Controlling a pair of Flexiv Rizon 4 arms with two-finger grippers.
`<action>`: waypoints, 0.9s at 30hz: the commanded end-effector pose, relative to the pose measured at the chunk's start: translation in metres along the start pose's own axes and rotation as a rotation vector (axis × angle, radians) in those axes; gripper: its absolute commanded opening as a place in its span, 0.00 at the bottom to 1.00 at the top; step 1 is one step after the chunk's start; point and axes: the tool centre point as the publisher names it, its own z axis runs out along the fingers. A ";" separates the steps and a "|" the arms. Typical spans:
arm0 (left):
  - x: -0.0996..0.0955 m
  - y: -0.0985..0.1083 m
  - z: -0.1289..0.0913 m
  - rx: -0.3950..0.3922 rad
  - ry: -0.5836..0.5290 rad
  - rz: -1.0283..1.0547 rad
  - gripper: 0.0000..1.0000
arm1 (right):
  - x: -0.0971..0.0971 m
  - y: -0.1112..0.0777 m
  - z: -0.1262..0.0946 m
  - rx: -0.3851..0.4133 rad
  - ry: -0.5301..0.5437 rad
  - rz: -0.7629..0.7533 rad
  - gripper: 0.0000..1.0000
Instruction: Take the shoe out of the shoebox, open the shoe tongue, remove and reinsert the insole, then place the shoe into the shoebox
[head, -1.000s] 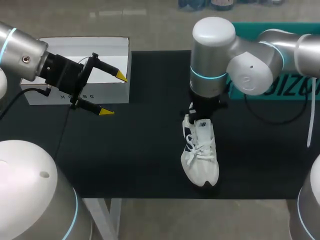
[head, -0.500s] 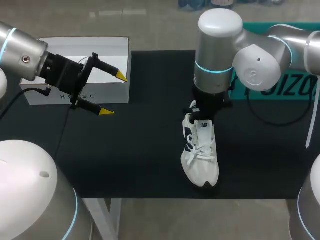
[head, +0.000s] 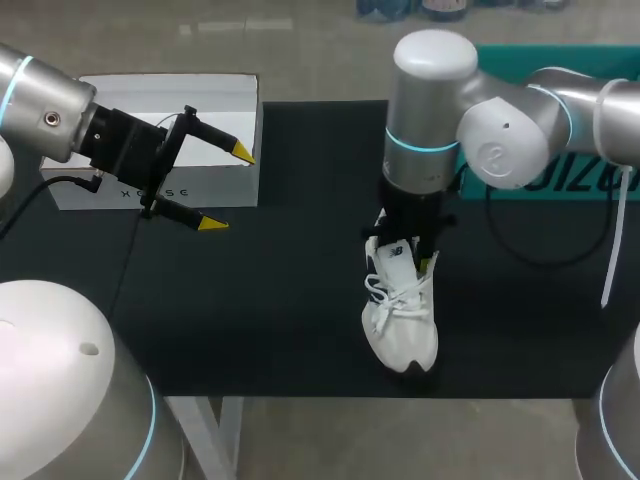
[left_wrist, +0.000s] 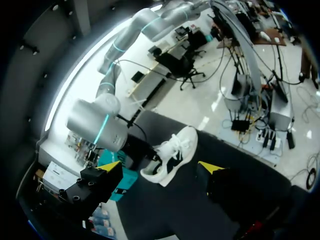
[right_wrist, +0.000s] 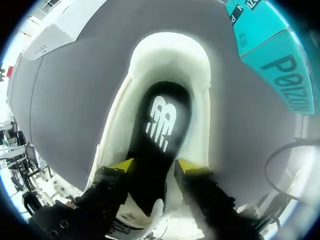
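White shoe (head: 403, 325) with black insole (right_wrist: 160, 125) sits under released right pincer (right_wrist: 155, 166); left pincer (head: 228, 188) released.

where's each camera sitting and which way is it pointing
Head view: fixed above and behind, looking down on the black table; both arms and left pincer show.
Left wrist view: left wrist, looking past its pincer at the white lace-up sneaker and right arm.
Right wrist view: right wrist, looking down into the sneaker's black insole; right pincer shows.
Shared: all three show the sneaker.

Shoe (head: 400, 320): one. Shoebox (head: 240, 190): one. Tools: two (left tool (head: 228, 188), right tool (right_wrist: 155, 165)). Teal box (right_wrist: 275, 60): apparently one.
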 end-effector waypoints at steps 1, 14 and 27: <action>0.000 0.000 -0.001 -0.002 0.002 0.000 1.00 | 0.001 0.003 0.005 -0.002 0.009 0.005 1.00; 0.000 0.000 -0.001 -0.002 0.002 0.000 1.00 | -0.004 0.014 -0.031 -0.085 0.010 0.009 1.00; 0.000 0.000 -0.001 -0.002 0.002 0.000 1.00 | -0.003 -0.002 -0.088 -0.184 -0.005 0.016 1.00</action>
